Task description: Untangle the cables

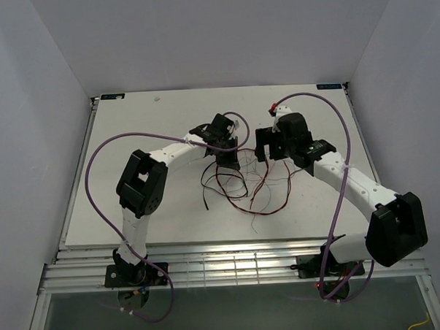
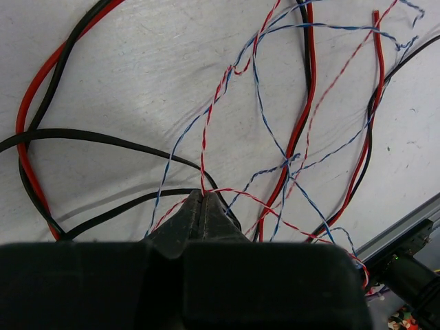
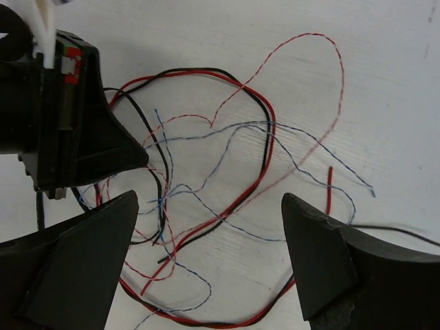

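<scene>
White bench [image 1: 134, 205] and bare pale walls frame the scene. At the bench's centre lie the cables [image 1: 239, 186], a loose heap of thin wires crossing one another many times. From the left wrist view we see the left pincer [image 2: 201, 196] closed tight, its tips meeting on what looks to us like the pink strand [image 2: 204, 148], which rises toward 12 o'clock from the tips. A black cable [image 2: 103, 135] sweeps in from 9 o'clock and passes just beside the same tips, and we cannot tell whether it is caught as well. A red cable [image 2: 377, 62] runs near the 2 o'clock side, laced through the twisted strands. In the overhead view the left pincer sits at about 11 o'clock of the heap and the right pincer [image 3: 210, 199] at about 1 o'clock. The right one is spread wide above the wires and grips nothing. Our worry is the pull: nothing anchors the heap, so drawing the pink strand away could drag the whole tangle along or cinch its crossings with the red and black cables into a knot. So thin a strand could also slip out from between the closed tips.
</scene>
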Robot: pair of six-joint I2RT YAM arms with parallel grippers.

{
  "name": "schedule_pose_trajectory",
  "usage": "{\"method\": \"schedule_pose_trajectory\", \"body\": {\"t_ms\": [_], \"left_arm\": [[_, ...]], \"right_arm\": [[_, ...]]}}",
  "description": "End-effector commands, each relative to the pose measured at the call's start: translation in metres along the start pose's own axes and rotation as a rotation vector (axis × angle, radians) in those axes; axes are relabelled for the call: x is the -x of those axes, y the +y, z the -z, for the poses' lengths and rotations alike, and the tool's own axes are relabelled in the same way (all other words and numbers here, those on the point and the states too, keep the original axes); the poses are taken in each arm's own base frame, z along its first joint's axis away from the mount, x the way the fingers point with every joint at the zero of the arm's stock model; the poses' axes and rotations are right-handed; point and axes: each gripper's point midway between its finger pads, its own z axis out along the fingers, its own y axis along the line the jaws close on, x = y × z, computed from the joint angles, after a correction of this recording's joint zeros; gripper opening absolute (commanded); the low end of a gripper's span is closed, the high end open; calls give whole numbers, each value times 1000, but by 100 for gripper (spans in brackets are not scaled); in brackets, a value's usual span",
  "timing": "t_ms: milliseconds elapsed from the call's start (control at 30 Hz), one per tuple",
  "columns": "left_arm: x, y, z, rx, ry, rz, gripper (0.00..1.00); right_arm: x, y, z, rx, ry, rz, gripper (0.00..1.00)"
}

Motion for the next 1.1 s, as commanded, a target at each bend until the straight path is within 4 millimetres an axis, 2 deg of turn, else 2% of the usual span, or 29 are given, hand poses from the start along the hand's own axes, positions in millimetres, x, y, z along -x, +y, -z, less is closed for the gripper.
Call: {"method": "schedule_pose_trajectory", "body": {"t_ms": [0, 133, 200, 333, 467, 533, 567, 733, 867, 967, 1033, 1067], "left_arm": [[10, -15, 24, -30, -51, -8, 0], [8, -13, 26, -23, -50, -2, 0], [7, -14, 26, -25, -49, 3, 0], [7, -13, 27, -20, -52, 9, 0], [7, -14, 29, -22, -58, 11, 0], [9, -14, 29, -25, -60, 11, 0], [7, -15, 29, -28, -54, 14, 0], [7, -16, 29, -31, -54, 15, 0], [6, -15, 28, -30, -51, 17, 0], [5, -14, 28, -27, -48, 20, 0], [4, -14, 28, -29, -45, 18, 0], [3, -13, 28, -27, -44, 20, 0]], "right_arm": [[46, 37, -6, 198, -144, 93, 90], [54, 64, -20, 341, -132, 123, 90], [56, 71, -31, 381, -139, 137, 90], [43, 73, -58, 396, -76, 137, 90], [30, 68, -79, 372, -31, 135, 94], [27, 71, -86, 393, -24, 137, 98], [25, 73, -88, 401, -17, 125, 97], [12, 73, -102, 404, 21, 90, 82], [1, 68, -109, 373, 49, 71, 65], [-9, 60, -111, 332, 66, 53, 56], [-19, 57, -112, 322, 89, 39, 52], [-20, 58, -113, 323, 93, 37, 47]]}}
